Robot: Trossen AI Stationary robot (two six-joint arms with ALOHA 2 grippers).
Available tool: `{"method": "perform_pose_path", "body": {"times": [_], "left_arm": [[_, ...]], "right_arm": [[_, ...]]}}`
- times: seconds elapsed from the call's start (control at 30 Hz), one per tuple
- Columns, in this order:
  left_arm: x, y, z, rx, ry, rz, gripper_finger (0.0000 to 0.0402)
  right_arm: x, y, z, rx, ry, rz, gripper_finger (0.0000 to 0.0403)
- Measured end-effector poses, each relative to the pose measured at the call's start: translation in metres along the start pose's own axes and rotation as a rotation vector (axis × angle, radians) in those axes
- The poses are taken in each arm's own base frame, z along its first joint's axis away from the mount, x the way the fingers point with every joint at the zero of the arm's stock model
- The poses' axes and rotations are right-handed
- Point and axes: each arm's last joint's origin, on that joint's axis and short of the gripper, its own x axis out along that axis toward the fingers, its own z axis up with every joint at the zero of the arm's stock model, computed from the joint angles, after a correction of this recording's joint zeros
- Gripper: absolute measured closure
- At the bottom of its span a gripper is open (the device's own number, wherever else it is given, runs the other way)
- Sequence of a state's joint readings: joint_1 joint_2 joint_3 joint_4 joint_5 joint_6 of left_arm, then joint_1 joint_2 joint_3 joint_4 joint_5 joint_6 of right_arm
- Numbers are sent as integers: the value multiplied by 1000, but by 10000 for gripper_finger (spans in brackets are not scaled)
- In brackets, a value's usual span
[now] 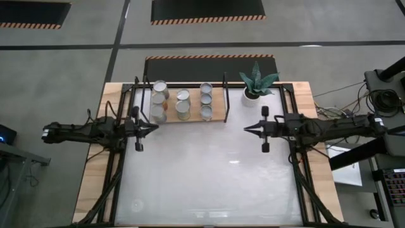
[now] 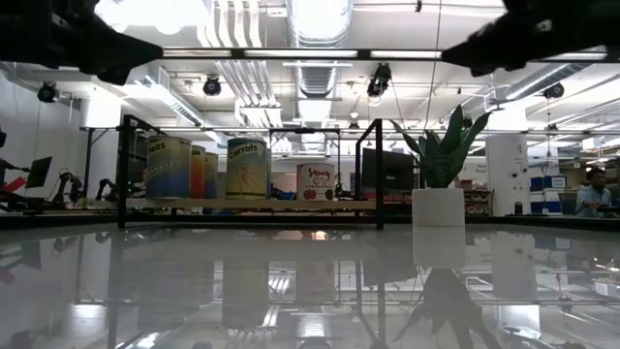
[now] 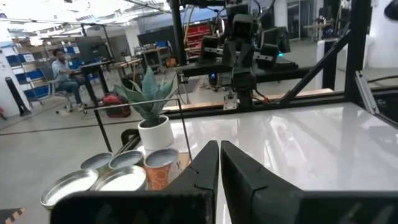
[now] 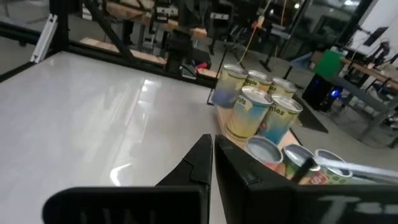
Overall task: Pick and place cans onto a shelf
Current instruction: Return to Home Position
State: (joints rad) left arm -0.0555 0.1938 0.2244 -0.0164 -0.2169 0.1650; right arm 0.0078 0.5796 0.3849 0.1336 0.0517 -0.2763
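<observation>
Several silver-topped cans [image 1: 183, 101] stand upright on the wooden shelf [image 1: 218, 106] with its thin black frame, at the table's far side. They also show in the low view [image 2: 247, 170] and in both wrist views [image 3: 124, 177] [image 4: 255, 112]. My left gripper [image 1: 155, 128] hovers just in front of the shelf's left end, shut and empty, as its wrist view shows [image 3: 218, 146]. My right gripper [image 1: 247, 128] hovers to the right of the shelf, in front of the plant, shut and empty [image 4: 212, 140]. The two grippers point at each other.
A white pot with a spiky green plant [image 1: 256, 83] stands right of the shelf at the far edge. The white tabletop [image 1: 209, 177] spreads out toward the near edge. Black frame rails [image 1: 117, 171] run along both sides. A person [image 3: 59, 68] sits in the room beyond.
</observation>
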Motion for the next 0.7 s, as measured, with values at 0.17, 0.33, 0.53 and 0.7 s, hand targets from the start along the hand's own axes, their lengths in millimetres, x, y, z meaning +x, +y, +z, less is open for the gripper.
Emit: {"method": "perform_pose_path", "body": {"times": [0.17,0.33,0.53,0.7], "left_arm": [[-4,-1,-8,-27,-16,3,401],[-5,-2,-18,-43,-14,2,401],[-5,-4,-31,-64,-3,0,401],[-4,-6,-43,-99,-9,1,401]], "right_arm": [[-23,4,-20,-30,-67,-20,394],[-48,7,-33,-114,-205,-71,394],[-62,10,-46,-165,-270,-104,394],[-59,13,-57,-169,-227,-83,394]]}}
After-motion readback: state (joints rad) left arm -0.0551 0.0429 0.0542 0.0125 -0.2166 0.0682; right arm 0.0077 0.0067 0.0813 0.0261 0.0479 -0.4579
